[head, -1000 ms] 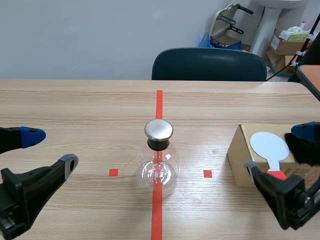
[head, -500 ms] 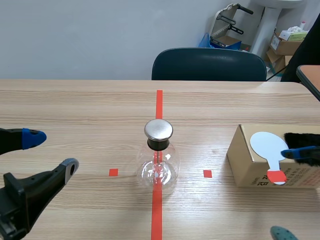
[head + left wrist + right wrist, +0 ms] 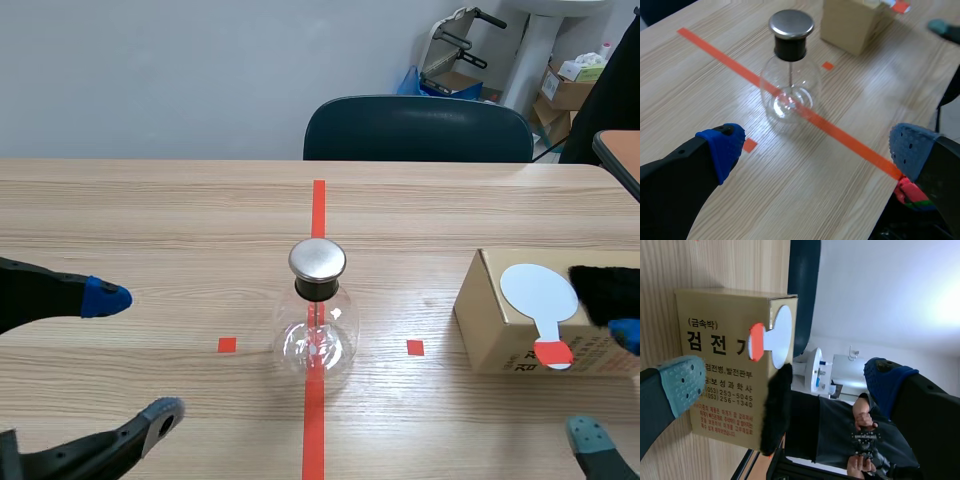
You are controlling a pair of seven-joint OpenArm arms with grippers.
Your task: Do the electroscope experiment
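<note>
The left gripper (image 3: 131, 356) is pushing forward along the table (image 3: 180, 220) toward the electroscope flask (image 3: 317, 318), and its 2 fingers are now spread much wider than they were 1 second ago. In its wrist view the flask is standing upright just ahead of the wide gap, not yet between the pads. The flask itself has not moved: it is sitting on the red tape line (image 3: 318, 205), metal cap on top. The right gripper (image 3: 608, 385) has pulled back from above the cardboard box (image 3: 480, 315) and is now hanging low just beside it, fingers also wide apart and holding nothing. The white paddle (image 3: 540, 293) and the black fur pad (image 3: 605, 288) are lying untouched on top of the box. This suggests that the left arm is getting ready to steady the flask, while the rubbing and charging have not begun; the right arm will probably need to return for the paddle or the fur.
</note>
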